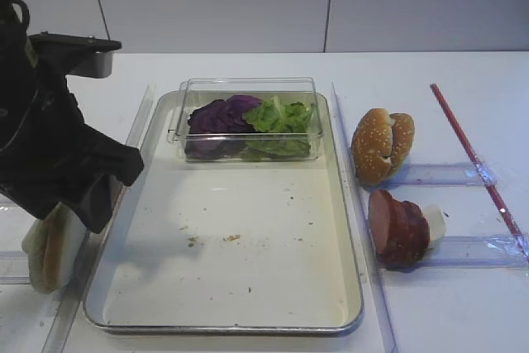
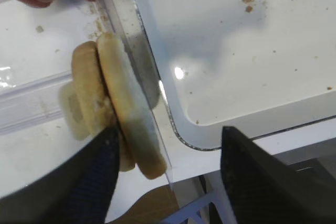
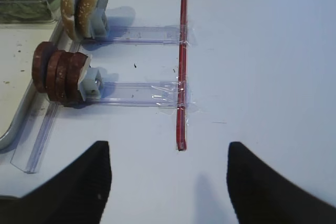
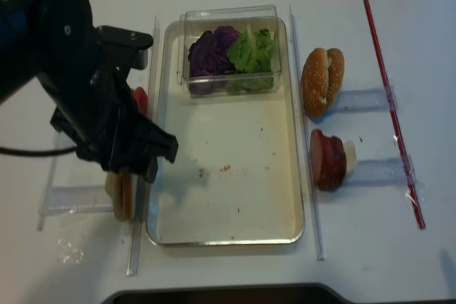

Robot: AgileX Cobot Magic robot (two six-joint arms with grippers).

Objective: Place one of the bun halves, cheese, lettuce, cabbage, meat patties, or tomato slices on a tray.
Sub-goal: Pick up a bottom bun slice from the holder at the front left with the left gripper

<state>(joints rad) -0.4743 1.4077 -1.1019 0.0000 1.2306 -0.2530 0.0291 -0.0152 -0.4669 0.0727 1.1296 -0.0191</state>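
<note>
Bun halves (image 2: 123,116) stand on edge on the worktop just outside the tray (image 1: 248,229), at its near-left corner, directly under the left hand (image 2: 168,171). Its fingers are spread, one touching the buns, nothing gripped. Right hand (image 3: 168,182) hovers wide open, empty.

Left gripper (image 2: 167,169) fingers spread apart.

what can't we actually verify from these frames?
- Left gripper contact with the bun halves: left wrist view shows one finger at the stack, touch unclear; the arm hides it in both high views.
- Tomato slices: mostly behind the arm.
- Right gripper: finger bases cut by the frame's bottom edge.
</note>
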